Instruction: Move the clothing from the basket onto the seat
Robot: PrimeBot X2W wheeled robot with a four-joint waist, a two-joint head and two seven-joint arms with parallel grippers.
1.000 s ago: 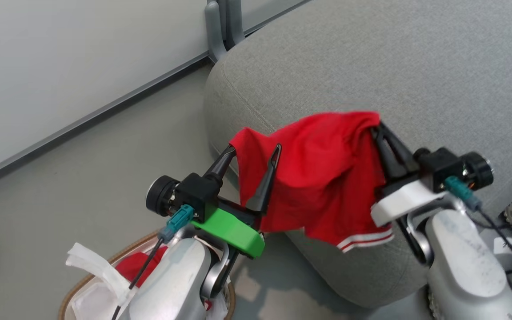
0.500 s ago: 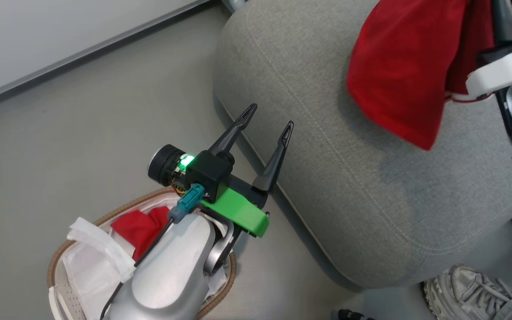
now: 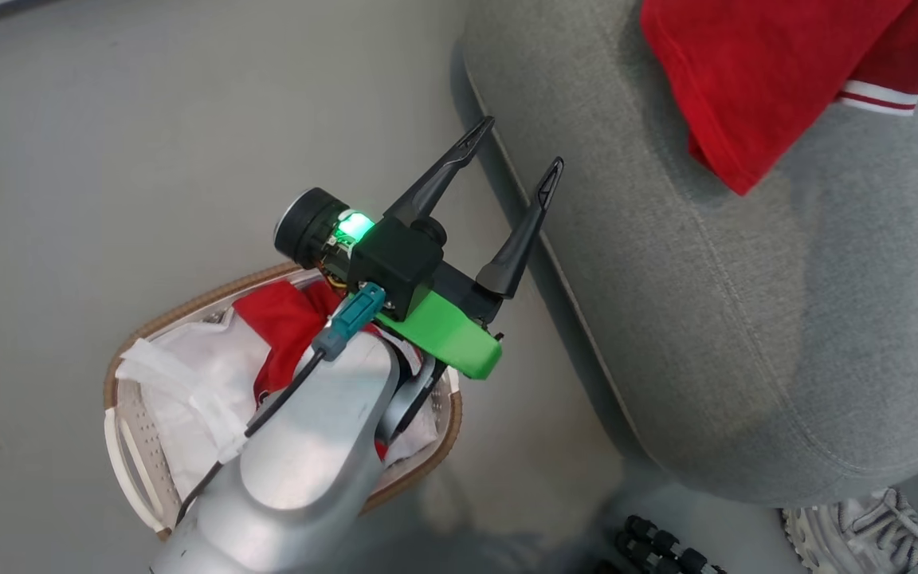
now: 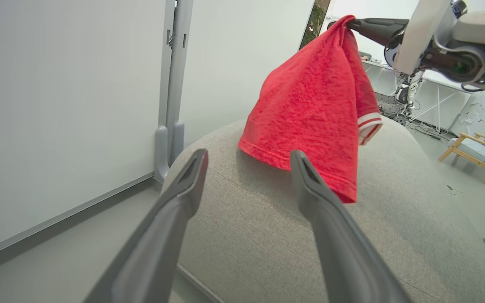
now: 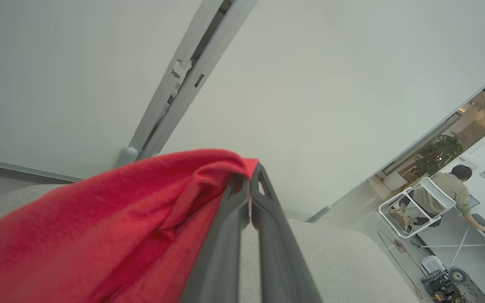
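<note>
My right gripper [image 5: 251,179] is shut on a top fold of a red garment [image 5: 120,219] with white-striped trim. That clothing [image 4: 314,109] hangs from the right gripper [image 4: 349,22] above the grey seat [image 4: 394,210], its lower hem close to the cushion. In the head view the garment [image 3: 746,72] is at the top right over the seat [image 3: 746,319]. My left gripper [image 3: 516,147] is open and empty beside the seat's near edge, above the white basket [image 3: 126,446]. A second red garment [image 3: 284,319] lies in the basket, partly hidden by my left arm.
A shiny white liner [image 3: 188,375] fills much of the basket. A person's grey shoe [image 3: 865,526] and a black ribbed object [image 3: 658,546] are on the floor by the seat's front corner. A wooden chair [image 4: 478,151] stands far off; a person [image 5: 440,193] sits in the distance.
The red garment, which hung between both grippers, now hangs from the right gripper alone, farther over the seat. The head camera has shifted and shows more of the basket.
</note>
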